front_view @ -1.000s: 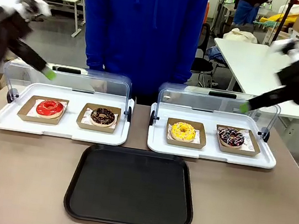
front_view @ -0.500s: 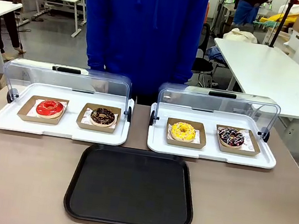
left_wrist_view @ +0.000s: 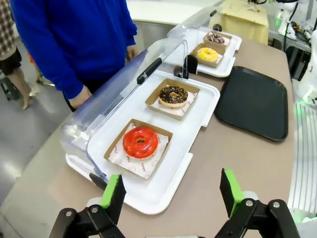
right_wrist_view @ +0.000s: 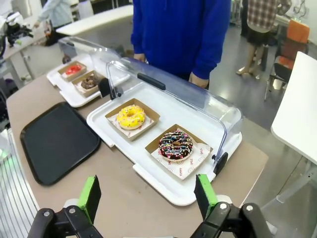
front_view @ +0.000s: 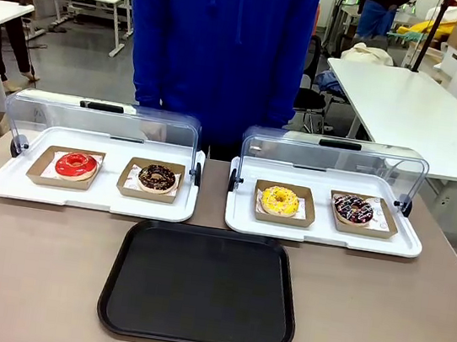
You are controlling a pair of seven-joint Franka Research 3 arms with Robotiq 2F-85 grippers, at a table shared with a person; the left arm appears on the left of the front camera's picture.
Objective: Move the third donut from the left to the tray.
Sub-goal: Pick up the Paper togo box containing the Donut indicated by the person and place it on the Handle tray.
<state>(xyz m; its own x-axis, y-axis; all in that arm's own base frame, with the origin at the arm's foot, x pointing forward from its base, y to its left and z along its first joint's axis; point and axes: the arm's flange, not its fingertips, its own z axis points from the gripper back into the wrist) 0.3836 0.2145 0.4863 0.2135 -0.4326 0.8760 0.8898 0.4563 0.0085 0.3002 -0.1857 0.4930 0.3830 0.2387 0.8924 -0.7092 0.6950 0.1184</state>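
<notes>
The third donut from the left has yellow glaze and lies in a brown cardboard holder on the right white display tray. It shows too in the right wrist view as the yellow donut, and far off in the left wrist view as the yellow donut. The black tray lies bare on the table in front of both display trays; the tray and tray appear in the wrist views. My left gripper stands open high above the table's left end. My right gripper stands open above the right end.
A red donut and a chocolate donut lie on the left display tray; a sprinkled chocolate donut lies right of the yellow one. Both clear lids stand open. A person in a blue top stands behind the table.
Both arms have drawn out of the front view: they were above the display trays a second ago. Donuts, trays and lids have not moved.
</notes>
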